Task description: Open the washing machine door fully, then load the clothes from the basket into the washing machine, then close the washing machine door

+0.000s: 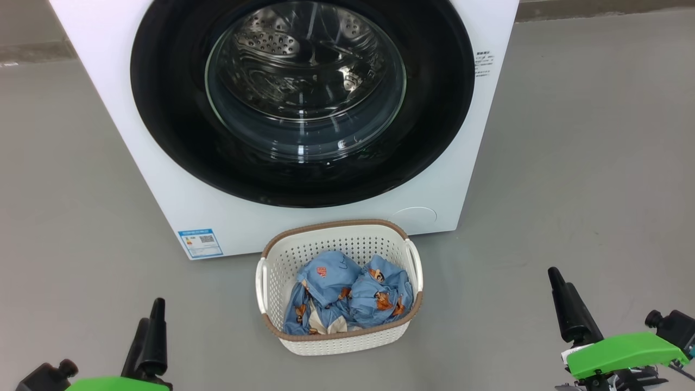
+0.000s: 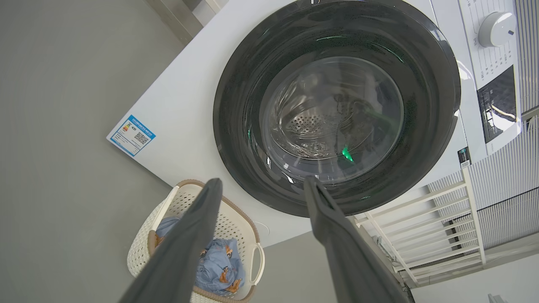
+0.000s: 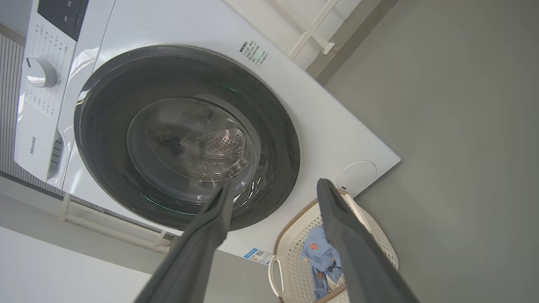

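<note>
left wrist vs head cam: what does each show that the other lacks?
Left wrist: the white round control knob, the dark display panel and a white slatted rack beside the machine.
Head: the right gripper with its green housing.
Both: the big white front-loading washing machine, its round glossy black-rimmed glass door shut, the small blue label, the cream perforated plastic basket holding the light blue bear-print clothes, and the left gripper, jaws open.

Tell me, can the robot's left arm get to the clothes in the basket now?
Probably yes. The clothes lie in the open-topped basket on the floor, and nothing stands between it and the left gripper, whose fingers are apart and hold nothing.
</note>
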Motion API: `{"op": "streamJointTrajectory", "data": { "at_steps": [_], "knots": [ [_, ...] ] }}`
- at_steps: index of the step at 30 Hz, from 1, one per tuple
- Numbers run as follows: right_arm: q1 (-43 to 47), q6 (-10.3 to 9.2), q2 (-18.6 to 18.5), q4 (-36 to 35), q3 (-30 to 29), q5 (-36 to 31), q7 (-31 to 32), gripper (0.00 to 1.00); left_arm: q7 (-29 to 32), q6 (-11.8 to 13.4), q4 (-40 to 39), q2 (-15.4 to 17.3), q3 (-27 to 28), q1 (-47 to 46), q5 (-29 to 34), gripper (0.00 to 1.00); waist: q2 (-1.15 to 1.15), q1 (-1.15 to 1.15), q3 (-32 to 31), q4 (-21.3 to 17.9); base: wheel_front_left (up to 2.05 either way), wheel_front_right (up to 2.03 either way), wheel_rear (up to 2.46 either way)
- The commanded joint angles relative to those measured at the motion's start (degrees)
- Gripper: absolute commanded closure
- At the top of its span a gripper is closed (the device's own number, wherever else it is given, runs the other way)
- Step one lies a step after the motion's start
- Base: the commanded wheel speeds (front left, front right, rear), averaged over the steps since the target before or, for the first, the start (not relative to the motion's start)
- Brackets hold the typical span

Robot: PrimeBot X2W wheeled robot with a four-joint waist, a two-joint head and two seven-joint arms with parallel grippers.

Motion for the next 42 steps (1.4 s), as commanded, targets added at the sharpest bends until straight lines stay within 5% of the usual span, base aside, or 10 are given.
{"op": "streamJointTrajectory", "data": {
  "at_steps": [1, 42],
  "knots": [
    [-2.6, -0.03, -0.9, -1.9, 0.8, -2.3, -0.8, 0.00, -0.8, -0.1, -1.9, 1.5, 0.6, -2.7, 1.9, 0.00, 0.00, -0.01, 0.0, -0.1, 0.00, 0.00, 0.00],
    [-5.3, -0.05, -2.9, -1.7, 3.4, -32.2, -7.6, 0.00, -7.7, -0.2, -2.5, 1.7, 3.1, -2.4, 33.6, 0.00, 0.00, -0.01, -0.7, -0.3, 0.00, 0.00, 0.00]
  ]
}}
